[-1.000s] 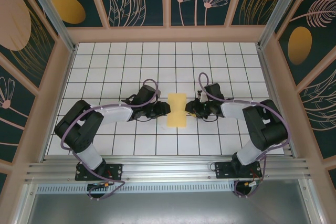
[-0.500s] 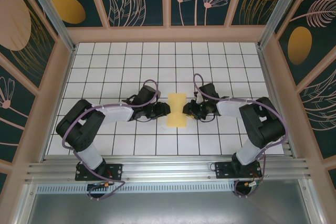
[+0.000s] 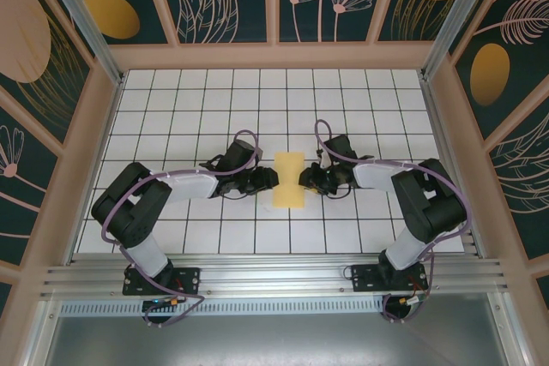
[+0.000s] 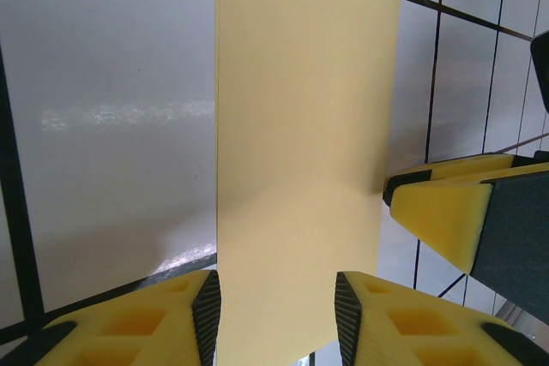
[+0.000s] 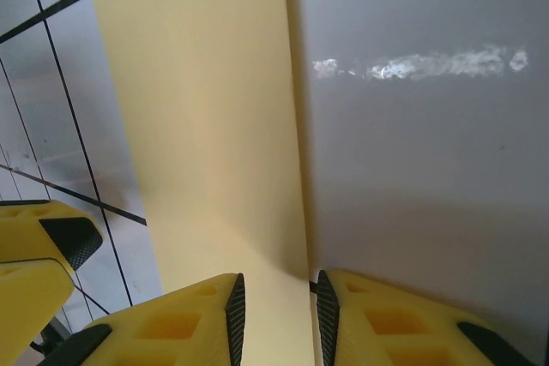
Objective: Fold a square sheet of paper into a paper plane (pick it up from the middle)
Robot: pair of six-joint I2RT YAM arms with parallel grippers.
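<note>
The square sheet of paper (image 3: pixel 289 186) lies mid-table as a narrow pale-yellow strip, waisted in the middle. My left gripper (image 3: pixel 276 178) meets its left edge and my right gripper (image 3: pixel 301 180) its right edge, tips facing each other. In the left wrist view the paper (image 4: pixel 300 126) runs up from between the part-open jaws of the left gripper (image 4: pixel 276 297). In the right wrist view the paper (image 5: pixel 197 109) fills most of the gap of the right gripper (image 5: pixel 276 297), with its edge casting a shadow. Neither pair of pads visibly clamps the paper.
White grid tiles (image 3: pixel 206 109) cover the table, boxed in by a wooden frame (image 3: pixel 274 56) with patterned walls. A metal rail (image 3: pixel 274 276) runs along the near edge by the arm bases. The other gripper's yellow fingers (image 4: pixel 446 212) (image 5: pixel 34 255) show close by in each wrist view.
The right gripper has shifted slightly left, closer onto the paper's right edge, and its arm has bent a little. The left arm and the paper have stayed put.
</note>
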